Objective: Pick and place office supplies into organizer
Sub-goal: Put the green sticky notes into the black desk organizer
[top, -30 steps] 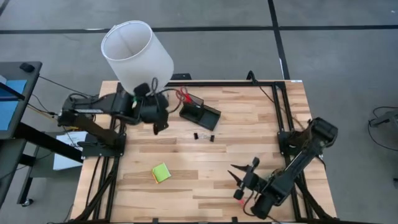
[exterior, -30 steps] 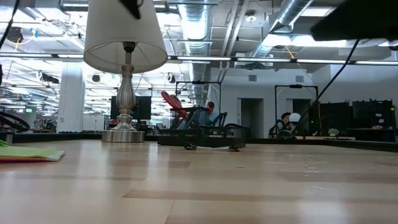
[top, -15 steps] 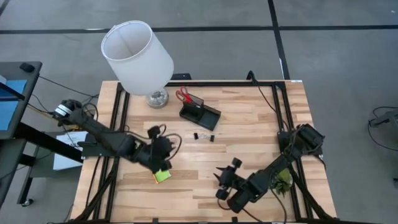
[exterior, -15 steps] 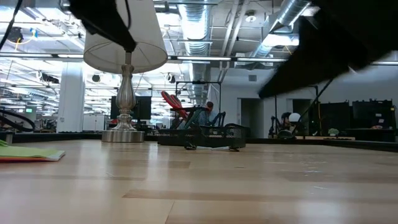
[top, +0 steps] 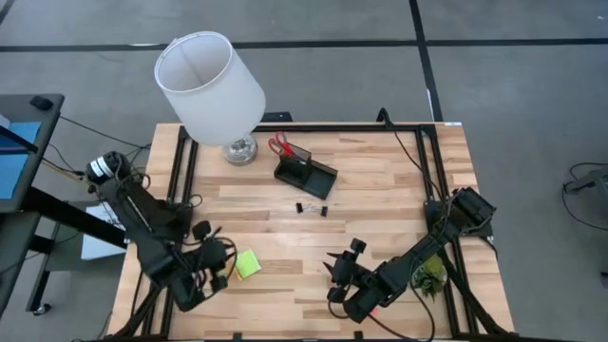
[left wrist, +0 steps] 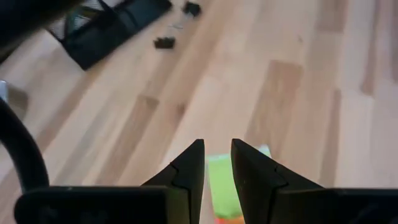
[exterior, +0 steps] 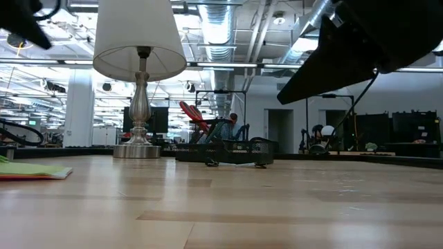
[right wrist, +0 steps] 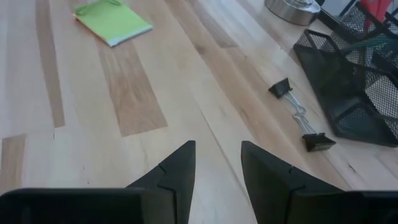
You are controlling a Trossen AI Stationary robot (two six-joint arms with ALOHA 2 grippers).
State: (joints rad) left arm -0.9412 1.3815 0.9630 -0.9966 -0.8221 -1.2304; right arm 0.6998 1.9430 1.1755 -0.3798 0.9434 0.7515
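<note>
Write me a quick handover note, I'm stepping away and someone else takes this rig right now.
Left gripper: open a little, holding nothing, just short of the lime-green sticky-note pad near the table's front left.
Right gripper: open, holding nothing, over the front of the table, aimed at bare table to one side of the two black clips.
Organizer: beside the lamp, red-handled scissors already standing in its cup.
Left to do: pad and both clips still lie on the table.
</note>
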